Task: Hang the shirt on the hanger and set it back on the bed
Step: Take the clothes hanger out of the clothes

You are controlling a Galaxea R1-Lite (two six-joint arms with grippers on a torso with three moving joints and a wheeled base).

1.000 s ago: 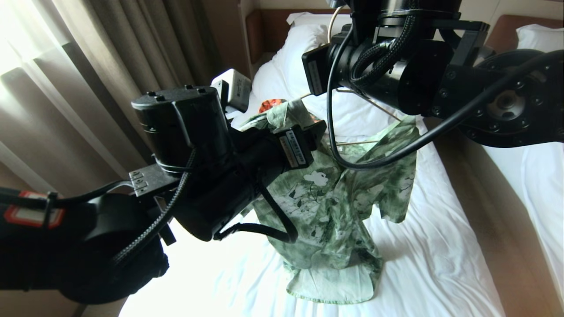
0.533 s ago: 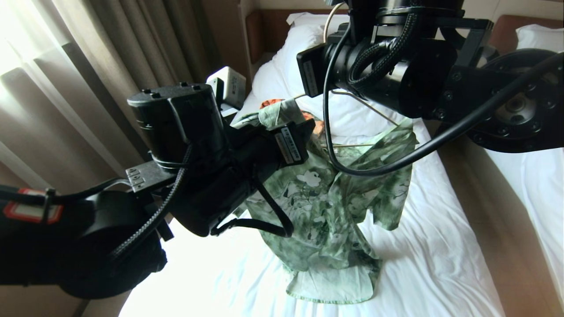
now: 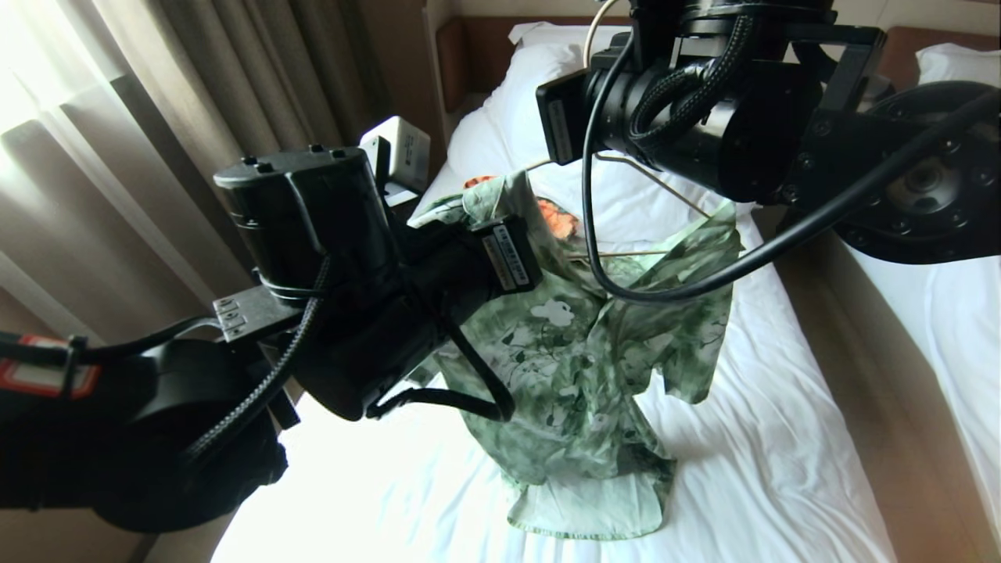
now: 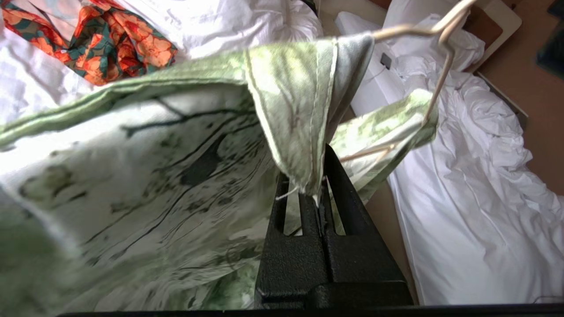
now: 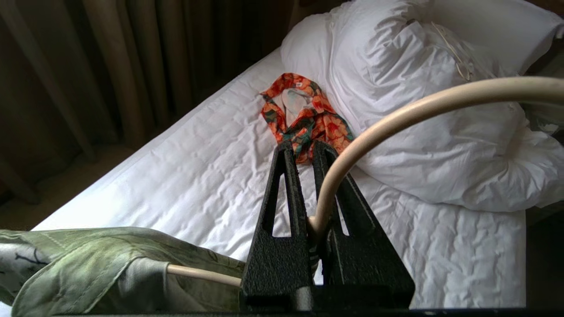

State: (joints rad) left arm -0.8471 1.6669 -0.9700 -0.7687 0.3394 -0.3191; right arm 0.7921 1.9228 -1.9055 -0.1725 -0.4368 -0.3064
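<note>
Shirt (image 3: 594, 367) hangs in the head view above the bed (image 3: 782, 438), lifted in the air between the two arms, with only its lower hem lying on the white sheet. Its far shoulder is already over one end of the hanger (image 3: 657, 188), whose thin wire runs across from the near-left side toward the far-right side; the other shoulder, on the robot's left, is pulled up as a peak just beside the left arm, so this arm is clearly the nearer one to that shoulder, which already has the hanger's other arm inside it. In the left wrist view, the left gripper (image 4: 313, 193) is closed tight on a folded edge of the shirt, at the collar or shoulder seam, and one arm of the hanger comes out of the fabric a little beyond and above the fingertips. I judge that the coming move must carry this pinched edge along the wire's long axis, outward. In the right wrist view, the right gripper (image 5: 308, 229) is clamped narrow on the hanger at its neck, the hook curving away past the fingers, and one wire arm goes down into the shirt. An orange floral garment (image 5: 304, 114) lies apart near the pillow (image 5: 440, 66).
</note>
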